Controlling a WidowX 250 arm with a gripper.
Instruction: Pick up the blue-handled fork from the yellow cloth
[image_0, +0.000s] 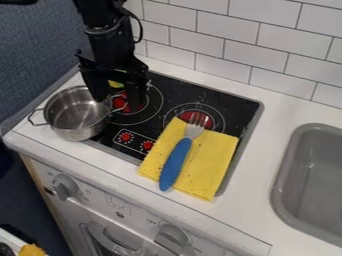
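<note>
Gripper (119, 104) seen over left part of black stovetop (177, 92), claw released, fingers parted. Small yellow-green item (116, 84) glimpsed between fingers, too unclear to name. Metal pot (75, 116) placed just beside, at stovetop's left edge; contact with gripper could not be told. Blue-handled fork (176, 162) laid on yellow cloth (217, 155), spread over stovetop's right part. Grey sink (286, 170) set farther right.

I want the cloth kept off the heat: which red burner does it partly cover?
The burner farther from the gripper, to the right in the picture, partly under the yellow cloth; the other burner lies beside the pot.
</note>
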